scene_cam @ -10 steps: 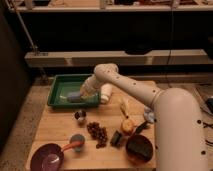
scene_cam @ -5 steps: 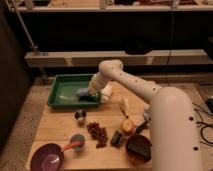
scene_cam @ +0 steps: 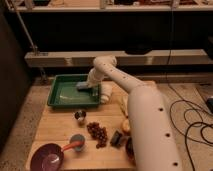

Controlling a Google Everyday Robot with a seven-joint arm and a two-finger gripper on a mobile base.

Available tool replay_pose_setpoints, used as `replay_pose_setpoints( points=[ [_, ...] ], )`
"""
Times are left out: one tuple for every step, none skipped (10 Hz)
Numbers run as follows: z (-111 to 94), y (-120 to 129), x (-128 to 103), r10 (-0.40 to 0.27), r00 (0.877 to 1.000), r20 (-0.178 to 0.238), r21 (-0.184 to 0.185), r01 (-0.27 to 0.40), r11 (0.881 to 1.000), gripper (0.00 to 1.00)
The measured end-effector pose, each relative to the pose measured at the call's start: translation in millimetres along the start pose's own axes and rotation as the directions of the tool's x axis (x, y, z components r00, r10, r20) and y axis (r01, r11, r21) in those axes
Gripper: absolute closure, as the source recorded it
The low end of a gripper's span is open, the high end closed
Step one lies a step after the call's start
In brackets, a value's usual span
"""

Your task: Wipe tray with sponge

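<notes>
1. Presently the gripper point(scene_cam: 89, 84) sits low inside the tray point(scene_cam: 57, 104), toward the tray's far right corner, at the end of the one arm that reaches across from the table's right side
2. Its jaws look clamped on the sponge point(scene_cam: 81, 86), a pale patch at the tip that appears to rest on the tray floor
3. The tray occupies the far left corner of the wooden table point(scene_cam: 60, 125), with its long axis running along the table's far edge
4. The sponge lies directly under and between the jaws, so there is no gap to close
5. The deciding relation: nearly all of the bare tray floor stretches from the sponge toward the table's left edge and a little toward its near edge
6. The next stroke therefore likely runs along the tray's long axis, leftward, keeping the sponge pressed flat and short of the raised rim
</notes>
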Motion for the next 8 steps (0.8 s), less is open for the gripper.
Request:
replay_pose_setpoints(
  points=[
    [7.2,-8.1,-10.0,0.000,1.000,0.004,0.006,0.000,1.000,1.00],
    [12.6,-15.1,-23.1,-0.004,1.000,0.014,0.013,0.004,1.000,1.00],
    [17.5,-21.5,-39.2,-0.011,1.000,0.029,0.019,0.010,1.000,1.00],
    [19.3,-27.6,-56.8,-0.018,0.998,0.053,0.027,0.017,0.999,1.00],
    [18.0,-29.1,-72.4,-0.026,0.997,0.079,0.033,0.023,0.999,1.00],
    [15.2,-26.1,-81.7,-0.032,0.995,0.098,0.036,0.029,0.999,1.00],
    [9.9,-17.7,-90.8,-0.042,0.992,0.119,0.038,0.038,0.999,1.00],
    [3.2,-2.6,-97.5,-0.049,0.989,0.140,0.034,0.044,0.998,1.00]
  ],
)
